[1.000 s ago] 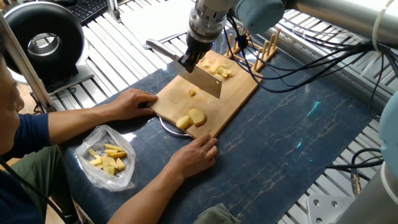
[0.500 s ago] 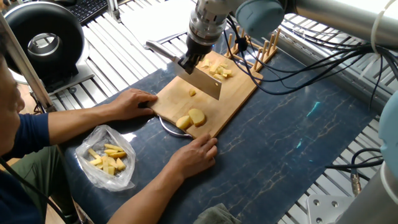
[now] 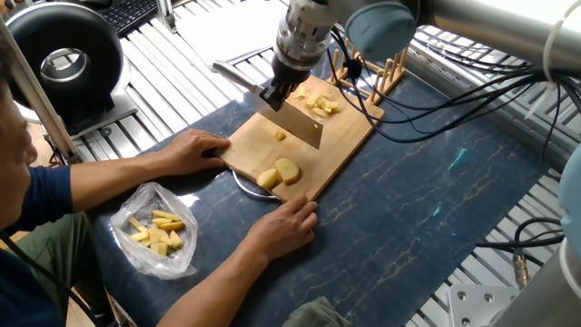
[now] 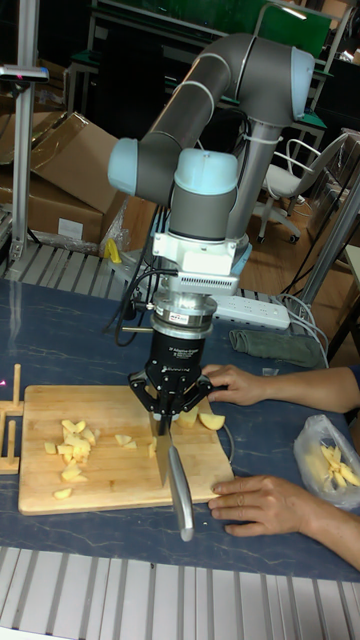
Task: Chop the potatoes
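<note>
Meanwhile, the black two-finger gripper [image 4: 166, 406] stays clamped on a broad steel cleaver [image 3: 294, 120], its blade barely lowered since a second ago, poised over the pale wooden cutting board [image 3: 349, 136]; chopped yellow potato pieces [image 3: 320, 104] lie behind it, two larger chunks [image 3: 280, 173] await near a person's steadying hands [image 3: 283, 224]
</note>
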You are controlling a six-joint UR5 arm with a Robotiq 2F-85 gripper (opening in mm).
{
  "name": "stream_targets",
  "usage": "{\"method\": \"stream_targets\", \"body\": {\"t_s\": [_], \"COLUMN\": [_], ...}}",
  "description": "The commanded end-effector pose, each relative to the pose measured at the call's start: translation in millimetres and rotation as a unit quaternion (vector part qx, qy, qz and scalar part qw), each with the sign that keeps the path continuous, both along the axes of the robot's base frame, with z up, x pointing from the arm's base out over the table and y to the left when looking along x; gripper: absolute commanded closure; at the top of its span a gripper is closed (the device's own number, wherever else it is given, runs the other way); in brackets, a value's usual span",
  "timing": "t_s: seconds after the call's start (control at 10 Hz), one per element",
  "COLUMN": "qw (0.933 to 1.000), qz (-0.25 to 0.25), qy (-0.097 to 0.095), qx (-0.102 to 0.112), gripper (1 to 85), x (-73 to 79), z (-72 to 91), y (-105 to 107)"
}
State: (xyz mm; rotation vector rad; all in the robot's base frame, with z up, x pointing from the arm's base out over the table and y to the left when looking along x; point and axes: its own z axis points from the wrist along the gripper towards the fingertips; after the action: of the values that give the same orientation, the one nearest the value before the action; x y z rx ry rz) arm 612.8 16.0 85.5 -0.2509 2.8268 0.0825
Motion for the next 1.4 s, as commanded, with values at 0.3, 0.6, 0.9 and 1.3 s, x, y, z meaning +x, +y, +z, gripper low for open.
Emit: {"method": "stream_targets", "body": {"t_s": [0.3, 0.6, 0.9, 1.3], "qw": [1.0, 1.0, 0.9999, 0.9999], "qz": [-0.004, -0.004, -0.006, -0.007], "qy": [-0.003, -0.005, -0.009, -0.013], "qx": [0.005, 0.005, 0.004, 0.007], "gripper": [84.7, 84.7, 84.7, 84.7], "x": [0.5, 1.7, 3.7, 4.4], "z": [-0.9, -3.0, -7.6, -11.6], "y": [-1, -1, -1, 3]}}
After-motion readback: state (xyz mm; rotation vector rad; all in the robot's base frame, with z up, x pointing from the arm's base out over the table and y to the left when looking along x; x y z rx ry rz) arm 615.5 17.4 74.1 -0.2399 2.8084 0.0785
